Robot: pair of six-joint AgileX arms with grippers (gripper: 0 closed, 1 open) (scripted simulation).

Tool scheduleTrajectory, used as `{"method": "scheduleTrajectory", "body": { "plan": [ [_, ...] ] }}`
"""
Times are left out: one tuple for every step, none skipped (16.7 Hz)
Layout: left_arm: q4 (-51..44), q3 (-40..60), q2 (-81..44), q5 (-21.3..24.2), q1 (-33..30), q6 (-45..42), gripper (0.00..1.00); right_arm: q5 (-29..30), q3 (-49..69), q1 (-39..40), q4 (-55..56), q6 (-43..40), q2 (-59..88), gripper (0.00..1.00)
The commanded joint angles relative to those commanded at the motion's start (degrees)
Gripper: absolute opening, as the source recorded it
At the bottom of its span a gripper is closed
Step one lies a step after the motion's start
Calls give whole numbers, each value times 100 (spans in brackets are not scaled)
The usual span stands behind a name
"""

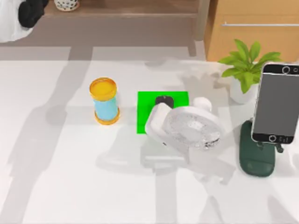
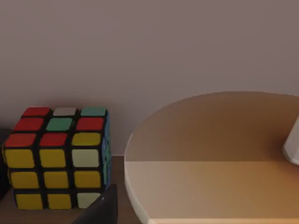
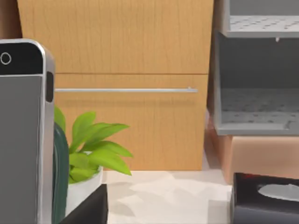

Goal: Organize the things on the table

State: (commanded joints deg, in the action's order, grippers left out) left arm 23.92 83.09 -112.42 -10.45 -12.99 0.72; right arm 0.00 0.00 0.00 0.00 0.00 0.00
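1. Found the gadget (image 1: 164, 101) on the green patch (image 1: 145, 114) of the table (image 1: 70, 177), just beside the fan (image 1: 189, 126), which overlapped the patch's right edge.
2. Saw the hourglass (image 1: 104, 101) upright just left of the patch.
3. Saw the phone (image 1: 275, 102) propped on a dark green stand (image 1: 256, 158) at the table's right, with a plant (image 1: 245, 70) behind.
4. Caught a dark part of the right gripper (image 3: 91, 205) close beside the phone and plant; could not tell its opening.
5. Caught a dark part of the left gripper (image 2: 100, 212) just beside a colour cube (image 2: 58, 158), near a round wooden top (image 2: 210, 154); could not tell its opening either.

gadget (image 1: 164, 101) on patch (image 1: 145, 112), fan (image 1: 189, 127) overlapping, hourglass (image 1: 104, 101) left
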Motion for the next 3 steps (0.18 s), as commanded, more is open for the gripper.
{"method": "scheduleTrajectory", "body": {
  "plan": [
    [0,0,0,0,0,0,100,0,0,0,0,0,0,100],
    [0,0,0,0,0,0,100,0,0,0,0,0,0,100],
    [0,0,0,0,0,0,100,0,0,0,0,0,0,100]
  ]
}}
